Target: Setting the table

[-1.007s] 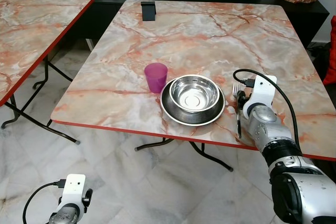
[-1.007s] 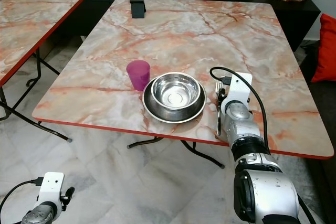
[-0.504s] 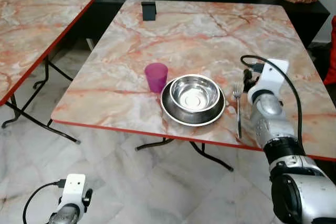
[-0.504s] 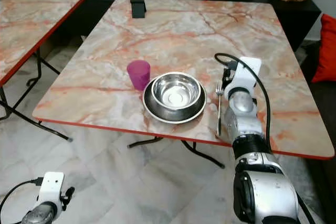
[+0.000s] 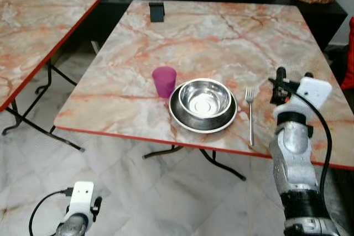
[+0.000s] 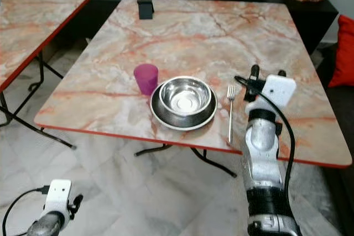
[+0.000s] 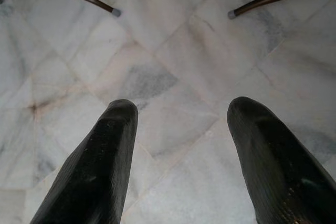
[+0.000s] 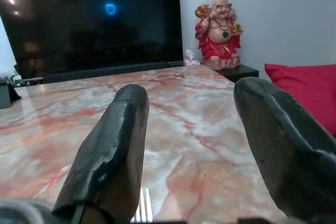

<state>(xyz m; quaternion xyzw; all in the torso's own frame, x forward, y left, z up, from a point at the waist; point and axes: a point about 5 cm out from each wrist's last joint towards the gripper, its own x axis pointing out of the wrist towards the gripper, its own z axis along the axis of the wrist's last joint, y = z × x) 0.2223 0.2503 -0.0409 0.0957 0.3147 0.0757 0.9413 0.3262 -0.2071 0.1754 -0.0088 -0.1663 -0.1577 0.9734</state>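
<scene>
Silver fork [image 5: 250,112] lies flat at three o'clock from our bowl [image 5: 204,98], purple cup [image 5: 164,81] at nine. Our right gripper [image 5: 292,79], fingers apart and empty, hangs just past the fork; swinging low, it might knock the fork crooked. Our left gripper [image 7: 181,156] hangs apart too.

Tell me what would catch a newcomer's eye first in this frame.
Likely the place setting at the near edge of the marble table: a steel bowl in a steel plate, a purple cup on its left and a fork on its right. Next, the right gripper, open and raised just right of the fork, holding nothing.
</scene>
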